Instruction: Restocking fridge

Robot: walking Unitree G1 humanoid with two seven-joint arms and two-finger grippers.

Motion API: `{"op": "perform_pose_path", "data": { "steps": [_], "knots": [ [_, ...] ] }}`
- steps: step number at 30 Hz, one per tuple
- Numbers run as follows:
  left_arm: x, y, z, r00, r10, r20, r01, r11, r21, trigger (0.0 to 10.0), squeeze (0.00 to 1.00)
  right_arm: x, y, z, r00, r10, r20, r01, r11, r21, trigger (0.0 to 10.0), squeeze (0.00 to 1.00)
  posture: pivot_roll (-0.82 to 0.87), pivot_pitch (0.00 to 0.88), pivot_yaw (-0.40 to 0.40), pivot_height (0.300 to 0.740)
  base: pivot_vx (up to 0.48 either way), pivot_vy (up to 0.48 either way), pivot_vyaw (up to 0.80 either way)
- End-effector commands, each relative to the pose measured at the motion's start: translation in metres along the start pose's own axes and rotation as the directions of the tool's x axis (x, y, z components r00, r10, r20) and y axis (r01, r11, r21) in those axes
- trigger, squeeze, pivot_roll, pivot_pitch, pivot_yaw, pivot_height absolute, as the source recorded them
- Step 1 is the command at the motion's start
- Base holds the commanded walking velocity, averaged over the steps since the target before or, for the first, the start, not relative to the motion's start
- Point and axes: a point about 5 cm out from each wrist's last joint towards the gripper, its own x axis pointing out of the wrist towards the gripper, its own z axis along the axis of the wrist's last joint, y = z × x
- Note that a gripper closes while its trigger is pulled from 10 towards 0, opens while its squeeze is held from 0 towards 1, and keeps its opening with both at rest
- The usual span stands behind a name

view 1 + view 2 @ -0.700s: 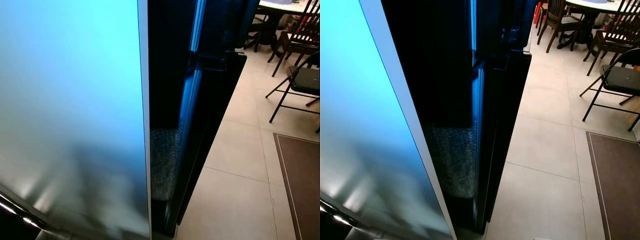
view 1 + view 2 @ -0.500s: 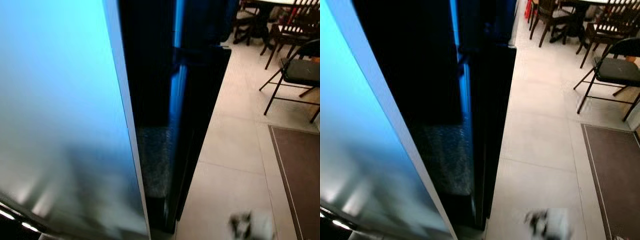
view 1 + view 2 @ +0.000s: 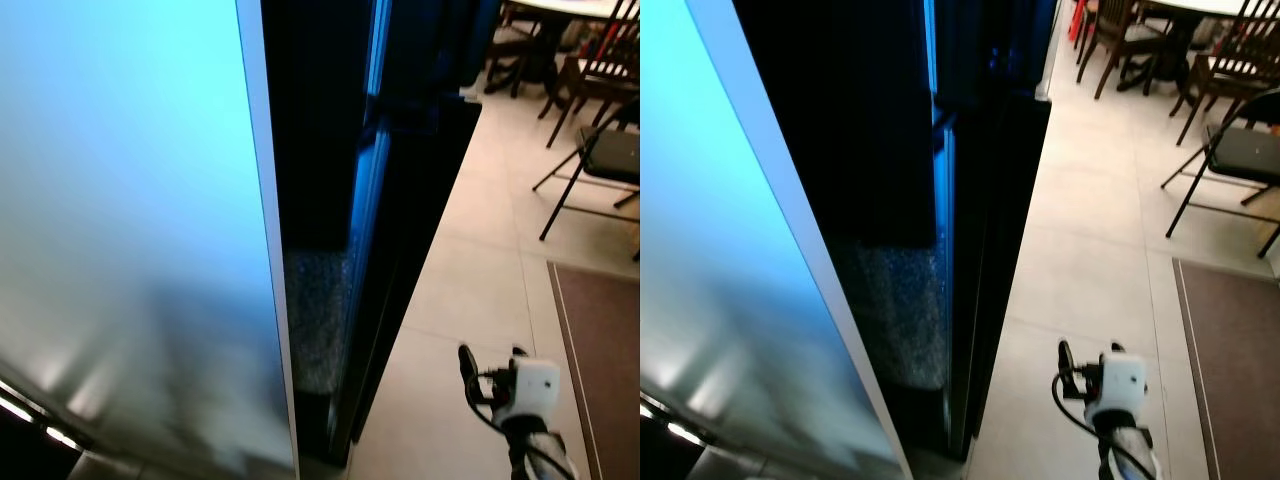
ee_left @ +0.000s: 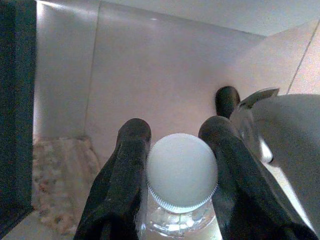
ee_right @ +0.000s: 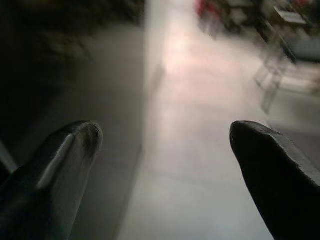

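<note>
My left gripper [image 4: 176, 150] pinched a clear plastic bottle with a ribbed white round cap [image 4: 182, 172]; my right gripper [image 5: 165, 145] spread wide above pale smooth floor tiles [image 5: 200, 165].

The left hand [image 4: 175, 150] is clamped around something, while the right hand [image 5: 162, 142], fingers spread wide, reaches forward, low.

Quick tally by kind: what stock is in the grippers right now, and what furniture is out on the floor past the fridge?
Bottles: 1, white-capped bottle, held in the left gripper
Folding chairs: 1, folding chair
Wooden chairs: at least 2, wooden chair
Tables: 1, table
Mats: 1, mat
Total: at least 6
</note>
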Motion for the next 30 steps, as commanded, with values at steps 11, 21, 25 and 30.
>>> {"op": "perform_pose_path", "data": {
  "steps": [11, 21, 25, 30],
  "knots": [
    [-0.001, -0.003, -0.006, 1.000, 0.001, -0.019, -0.002, 1.000, -0.015, 10.0, 0.00, -0.020, 0.039, 0.031, 0.940, 0.335, 0.059, -0.338, 0.939, 0.064, 10.0, 0.00, 0.00, 0.000, -0.051, 0.740, 0.000, 0.000, 0.00],
    [0.000, -0.003, -0.004, 1.000, 0.003, -0.016, -0.003, 0.999, -0.033, 10.0, 0.00, -0.040, 0.086, 0.058, 0.754, 0.654, 0.060, -0.652, 0.733, 0.196, 10.0, 0.00, -0.02, 0.000, -0.056, 0.740, 0.000, 0.000, 0.00],
    [0.000, -0.003, -0.003, 1.000, 0.004, -0.014, -0.005, 0.999, -0.037, 10.0, 0.00, -0.034, 0.086, 0.064, 0.778, 0.626, 0.038, -0.624, 0.766, 0.152, 10.0, 0.59, -0.01, 0.000, -0.054, 0.740, 0.000, 0.000, 0.00],
    [0.000, -0.003, -0.003, 1.000, 0.005, -0.013, -0.006, 0.999, -0.041, 10.0, 0.00, -0.017, 0.087, 0.077, 0.833, 0.549, 0.068, -0.553, 0.826, 0.110, 10.0, 1.00, -0.01, 0.000, -0.051, 0.740, 0.000, 0.000, 0.00]
  ]
}}
